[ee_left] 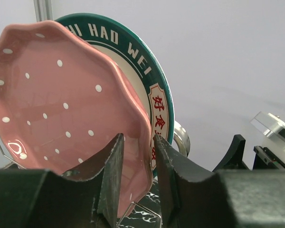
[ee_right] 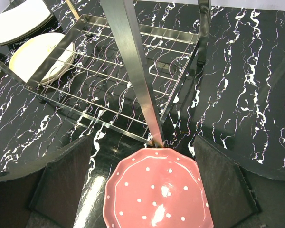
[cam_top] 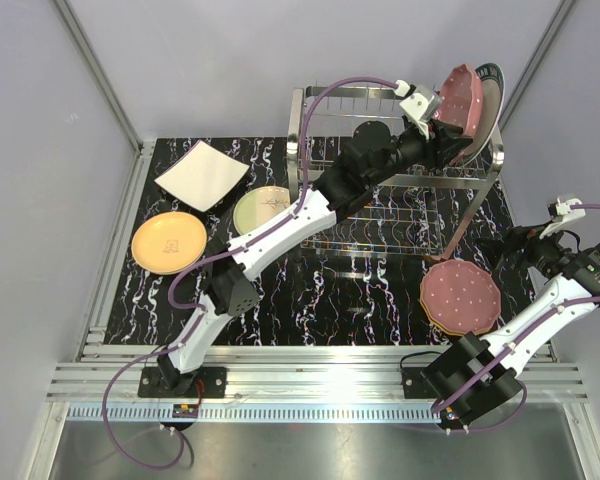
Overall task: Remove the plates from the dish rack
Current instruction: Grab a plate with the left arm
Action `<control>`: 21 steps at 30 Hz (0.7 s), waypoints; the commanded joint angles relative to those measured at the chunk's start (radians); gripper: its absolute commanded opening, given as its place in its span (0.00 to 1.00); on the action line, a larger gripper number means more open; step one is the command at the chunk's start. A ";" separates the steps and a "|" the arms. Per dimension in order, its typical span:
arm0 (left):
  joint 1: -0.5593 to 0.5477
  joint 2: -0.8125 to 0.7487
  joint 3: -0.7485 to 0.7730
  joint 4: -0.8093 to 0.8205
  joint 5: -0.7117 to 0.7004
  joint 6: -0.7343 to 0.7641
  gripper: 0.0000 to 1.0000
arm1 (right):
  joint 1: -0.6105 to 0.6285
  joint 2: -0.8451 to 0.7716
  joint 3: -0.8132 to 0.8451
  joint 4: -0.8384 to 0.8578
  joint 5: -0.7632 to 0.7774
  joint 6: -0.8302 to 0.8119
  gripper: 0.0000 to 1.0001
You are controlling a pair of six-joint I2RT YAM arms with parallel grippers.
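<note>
The pink dotted plate [ee_left: 61, 104], upright in the one dish rack [ee_right: 133, 71], was straddled at its rim by the left gripper [ee_left: 138, 138] (whether truly clamped could not be told). A thin edge hold could let it slip against the green-rimmed plate [ee_left: 133, 50] behind. Six plates were counted: three on the table [cam_top: 380, 290] at left, two racked, and one beneath the spread, empty right gripper [ee_right: 142, 183].

Light was bright and even, falling from overhead, with only faint shadows. The glossy bench [cam_top: 360, 300] gave off white glare beside the pink dotted plate [ee_right: 156, 199] in the right wrist view. In the left wrist view the left pincer [ee_left: 137, 138] looked dark and soft-edged up close, while lettering on the green-rimmed plate [ee_left: 147, 61] was sharp.
</note>
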 commanded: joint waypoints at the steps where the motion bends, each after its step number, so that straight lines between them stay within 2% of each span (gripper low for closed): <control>1: -0.002 0.004 0.061 0.035 0.013 0.048 0.36 | 0.002 -0.012 0.002 0.020 0.006 -0.015 0.95; 6: -0.002 0.009 0.064 0.016 0.025 0.069 0.39 | 0.002 -0.014 0.009 0.017 0.004 -0.013 0.95; 15: -0.003 0.026 0.066 0.019 0.054 0.091 0.21 | 0.004 -0.015 0.011 0.014 0.010 -0.011 0.95; 21: -0.002 0.023 0.078 0.039 0.094 0.091 0.03 | 0.004 -0.014 0.012 0.014 0.012 -0.011 0.95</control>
